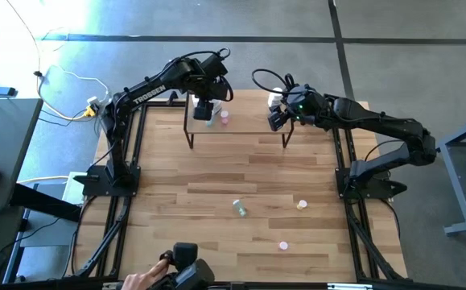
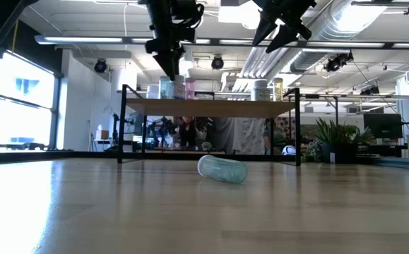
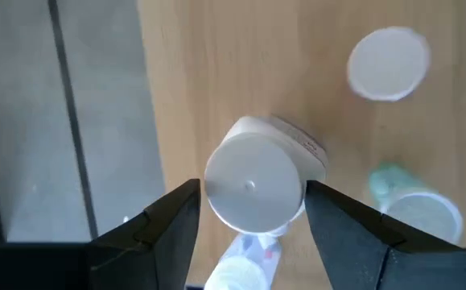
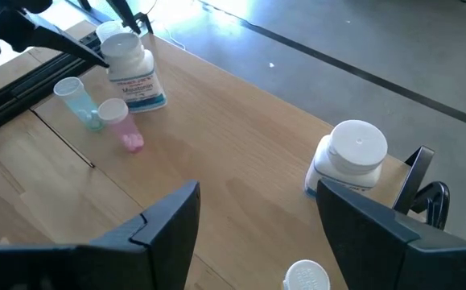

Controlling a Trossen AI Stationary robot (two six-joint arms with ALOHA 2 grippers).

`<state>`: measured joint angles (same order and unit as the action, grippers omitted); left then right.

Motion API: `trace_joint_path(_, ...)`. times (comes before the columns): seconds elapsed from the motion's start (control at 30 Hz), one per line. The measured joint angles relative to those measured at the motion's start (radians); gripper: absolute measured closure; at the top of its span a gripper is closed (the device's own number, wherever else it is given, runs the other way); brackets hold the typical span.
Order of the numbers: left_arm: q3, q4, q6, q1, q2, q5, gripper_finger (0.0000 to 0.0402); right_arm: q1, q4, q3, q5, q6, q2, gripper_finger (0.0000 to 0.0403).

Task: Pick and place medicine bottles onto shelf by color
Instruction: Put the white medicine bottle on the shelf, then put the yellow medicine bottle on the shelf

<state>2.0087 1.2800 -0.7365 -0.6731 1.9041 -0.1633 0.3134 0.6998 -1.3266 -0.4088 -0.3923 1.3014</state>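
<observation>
White plastic sits between the fingers of the left gripper (image 3: 249,221): a big white bottle (image 3: 257,181) standing on the shelf (image 1: 249,121), the fingers spread apart just clear of its cap. Lifting off crooked could tip it into the green bottle (image 3: 414,205) beside it. The right gripper (image 4: 257,234), fingers wide and empty, hangs over the shelf's other end. Below the shelf, a green bottle (image 2: 222,169) lies on the wooden worktop (image 1: 216,201); beyond it, an open workshop.
</observation>
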Motion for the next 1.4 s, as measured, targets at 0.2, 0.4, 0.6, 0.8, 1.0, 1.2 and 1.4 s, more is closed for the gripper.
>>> trace_joint_path(0.2, 0.000, -0.005, 0.001, 0.000, 0.000, -0.028, 0.0188, 0.000, 0.000, 0.000, 0.000, 0.000, 0.000, 0.0162)
trace_joint_path(0.4, 0.000, -0.056, 0.001, 0.000, 0.000, -0.045, 0.0188, 0.000, 0.000, 0.000, 0.000, 0.000, 0.000, 0.0162)
trace_joint_path(0.6, 0.000, -0.062, 0.000, 0.000, 0.000, -0.088, 0.0188, 0.000, 0.000, 0.000, 0.000, 0.000, 0.000, 0.0162)
trace_joint_path(0.8, 0.000, -0.056, 0.003, 0.007, -0.005, -0.095, 0.0188, 0.000, -0.001, 0.000, 0.009, 0.000, 0.000, 0.0162)
trace_joint_path(1.0, 0.048, -0.050, 0.038, 0.016, -0.010, -0.106, 0.0188, 0.000, 0.000, 0.000, 0.049, -0.052, 0.000, 0.0162)
trace_joint_path(1.2, 0.122, -0.006, 0.110, 0.015, -0.013, -0.113, 0.0188, -0.005, 0.043, -0.001, 0.177, -0.166, 0.000, 0.0162)
trace_joint_path(1.4, 0.132, 0.010, 0.218, 0.015, -0.055, 0.006, 0.0188, -0.061, 0.119, -0.001, 0.226, -0.238, 0.000, 0.0162)
